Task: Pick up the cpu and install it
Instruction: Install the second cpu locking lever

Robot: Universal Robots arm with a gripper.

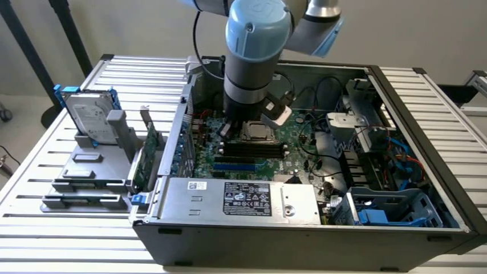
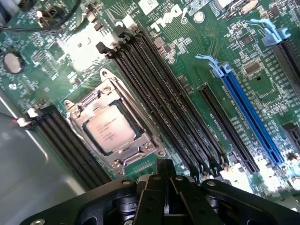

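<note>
cpu [image 2: 108,132] inside its socket frame [image 2: 140,150]

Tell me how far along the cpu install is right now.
The cpu already sits in the socket on the motherboard, inside its metal frame. The gripper is shut with nothing between its fingers, hanging just above the board. From these views, placing looks done; whether the frame is latched isn't clear.
</note>
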